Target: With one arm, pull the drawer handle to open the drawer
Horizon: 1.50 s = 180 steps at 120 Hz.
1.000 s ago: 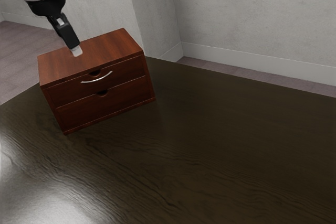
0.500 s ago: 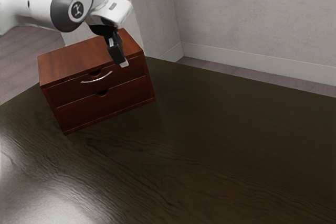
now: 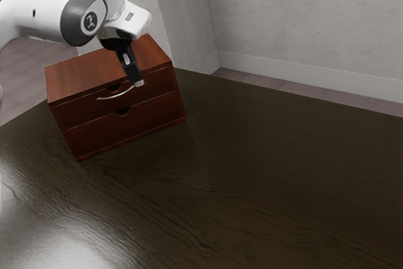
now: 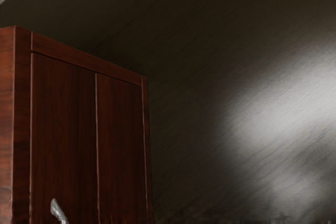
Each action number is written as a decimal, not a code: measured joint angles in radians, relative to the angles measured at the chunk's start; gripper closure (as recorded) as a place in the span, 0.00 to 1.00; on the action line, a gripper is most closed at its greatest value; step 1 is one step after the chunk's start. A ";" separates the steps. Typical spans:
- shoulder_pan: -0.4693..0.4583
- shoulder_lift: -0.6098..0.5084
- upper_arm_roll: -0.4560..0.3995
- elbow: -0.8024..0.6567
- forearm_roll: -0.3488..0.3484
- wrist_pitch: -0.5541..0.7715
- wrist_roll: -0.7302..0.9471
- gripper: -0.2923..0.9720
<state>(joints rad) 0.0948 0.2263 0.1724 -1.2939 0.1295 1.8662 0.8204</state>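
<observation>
Tool point(image 3: 136, 82) hovers at the end of the handle point(image 3: 115, 94) on the top drawer point(image 3: 82, 108), which sits flush in the cabinet point(image 3: 88, 72). Tool open or closed? Can't tell.

Handle point(image 4: 56, 211), just beside the gripper point(image 3: 136, 82), is cut off by the wrist view's edge. Cabinet point(image 4: 79, 140) cropped there too. Arm point(image 3: 38, 14) runs off exterior view's left.

A dark glossy table point(image 3: 252, 181) carries one reddish-brown two-drawer cabinet point(image 3: 126, 121).
</observation>
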 joint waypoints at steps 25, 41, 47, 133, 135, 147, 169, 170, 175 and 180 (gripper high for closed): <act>-0.002 0.006 0.014 -0.021 0.054 0.000 -0.020 0.39; -0.002 0.027 0.016 -0.019 0.078 0.004 -0.031 0.40; -0.003 0.033 0.031 -0.019 0.082 0.005 -0.035 0.41; -0.001 0.041 0.117 -0.099 0.087 0.165 -0.055 0.59; -0.001 0.042 0.118 -0.100 0.087 0.168 -0.055 0.59; -0.001 0.045 0.122 -0.109 0.087 0.181 -0.054 0.59; 0.000 0.055 0.123 -0.113 0.086 0.199 -0.052 0.61; 0.000 0.056 0.123 -0.113 0.086 0.200 -0.052 0.61; 0.005 0.059 0.123 -0.113 0.085 0.202 -0.052 0.61; 0.010 0.060 0.124 -0.113 0.085 0.205 -0.052 0.62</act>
<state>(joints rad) 0.1043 0.2859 0.2959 -1.4071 0.2146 2.0709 0.7687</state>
